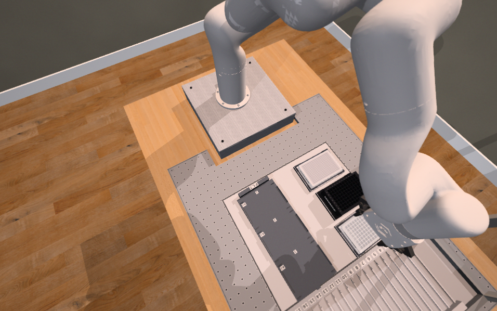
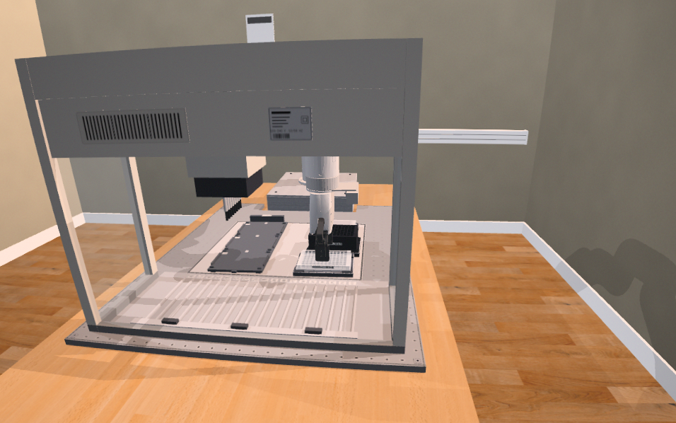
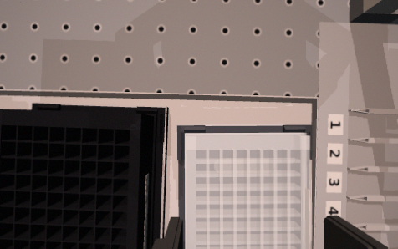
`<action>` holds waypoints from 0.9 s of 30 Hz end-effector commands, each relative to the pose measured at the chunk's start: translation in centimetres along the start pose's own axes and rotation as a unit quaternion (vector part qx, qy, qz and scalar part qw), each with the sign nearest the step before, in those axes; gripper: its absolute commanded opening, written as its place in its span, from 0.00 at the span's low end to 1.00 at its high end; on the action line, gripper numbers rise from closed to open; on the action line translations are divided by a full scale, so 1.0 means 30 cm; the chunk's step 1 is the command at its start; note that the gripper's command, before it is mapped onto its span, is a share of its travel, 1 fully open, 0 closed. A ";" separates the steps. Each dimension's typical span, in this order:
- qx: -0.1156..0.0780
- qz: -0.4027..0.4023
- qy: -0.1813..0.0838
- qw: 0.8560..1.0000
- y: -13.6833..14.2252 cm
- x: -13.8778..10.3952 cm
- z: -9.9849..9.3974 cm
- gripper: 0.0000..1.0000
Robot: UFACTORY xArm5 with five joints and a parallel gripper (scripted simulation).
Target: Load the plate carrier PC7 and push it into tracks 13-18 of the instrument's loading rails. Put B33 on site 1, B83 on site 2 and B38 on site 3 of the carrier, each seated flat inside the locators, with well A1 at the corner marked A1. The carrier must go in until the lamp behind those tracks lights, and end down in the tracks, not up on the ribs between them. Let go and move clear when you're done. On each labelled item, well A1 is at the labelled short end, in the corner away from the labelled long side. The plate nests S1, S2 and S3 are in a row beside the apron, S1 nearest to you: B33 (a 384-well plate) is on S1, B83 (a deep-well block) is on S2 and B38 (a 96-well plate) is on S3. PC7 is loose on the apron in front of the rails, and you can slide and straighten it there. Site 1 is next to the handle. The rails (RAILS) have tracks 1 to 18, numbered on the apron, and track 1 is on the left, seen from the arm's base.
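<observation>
Pincer (image 2: 322,245) spread fully wide, gripping nothing, hung low over B38 (image 1: 358,232), fingers straddling the white 96-well plate at its nest beside the numbered rails (image 1: 395,278); B83 (image 1: 340,196), the black deep-well block, sat in the middle nest; B33 (image 1: 318,169), the fine-grid plate, sat nearest the arm's base; PC7 (image 1: 282,234) lay bare on the apron, slightly skewed, far end near the high-numbered tracks; all on the counter (image 1: 154,120).
</observation>
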State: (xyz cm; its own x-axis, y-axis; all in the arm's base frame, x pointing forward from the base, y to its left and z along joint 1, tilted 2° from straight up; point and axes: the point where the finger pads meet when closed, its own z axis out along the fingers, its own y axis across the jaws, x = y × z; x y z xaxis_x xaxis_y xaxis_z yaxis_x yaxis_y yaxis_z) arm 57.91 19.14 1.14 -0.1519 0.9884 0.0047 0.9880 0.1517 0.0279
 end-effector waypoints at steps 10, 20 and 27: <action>-0.003 0.000 0.000 1.000 0.007 0.001 -0.003 1.00; -0.003 0.000 0.000 1.000 0.007 0.001 0.019 1.00; -0.003 0.000 0.000 1.000 0.007 0.001 0.030 1.00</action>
State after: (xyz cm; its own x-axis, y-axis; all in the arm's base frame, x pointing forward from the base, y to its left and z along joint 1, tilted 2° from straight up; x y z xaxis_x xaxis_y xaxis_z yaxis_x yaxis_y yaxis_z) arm 57.98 19.16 0.29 -0.1519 0.9884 0.0049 0.9880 0.1517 0.0291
